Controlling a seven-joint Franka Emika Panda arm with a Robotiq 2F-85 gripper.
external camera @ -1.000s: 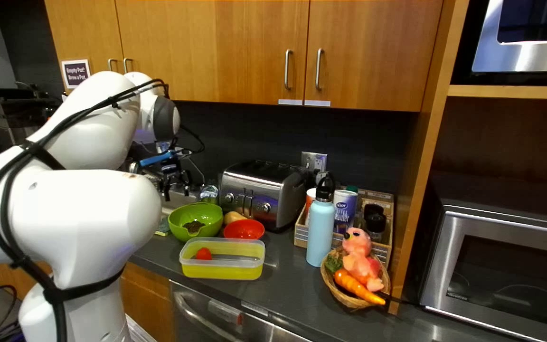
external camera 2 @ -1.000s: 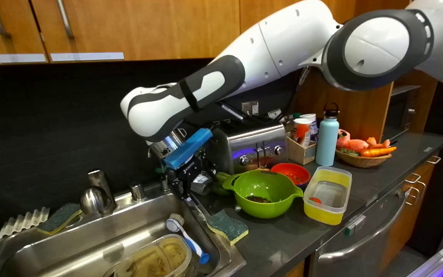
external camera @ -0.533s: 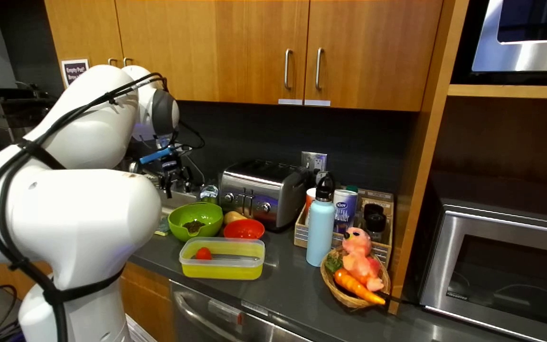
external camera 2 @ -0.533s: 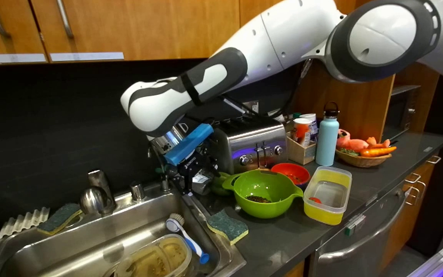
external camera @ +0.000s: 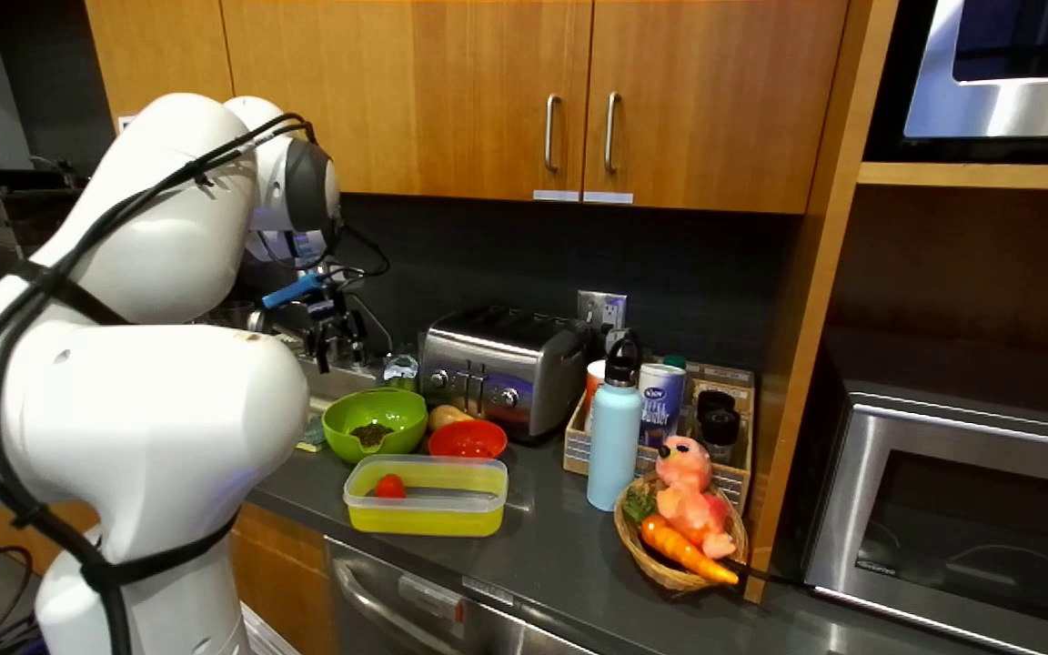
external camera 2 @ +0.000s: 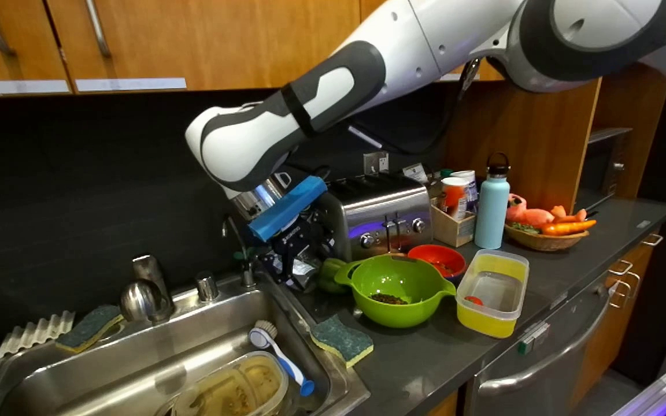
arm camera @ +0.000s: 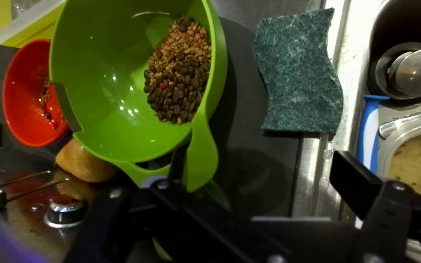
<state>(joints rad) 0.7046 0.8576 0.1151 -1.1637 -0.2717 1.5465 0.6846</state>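
gripper [arm camera: 260, 164] spread wide, near green bowl [arm camera: 97, 106], separate dark beans [arm camera: 177, 93] discernible only in wrist view

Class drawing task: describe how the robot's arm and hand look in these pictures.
The arm is white and rounded, with dark grey panels. Black cables run along its outside, and black straps circle it. At the wrist are a silver collar and a bright blue block. The hand is black and angular, with small white lettering and two flat-tipped fingers.
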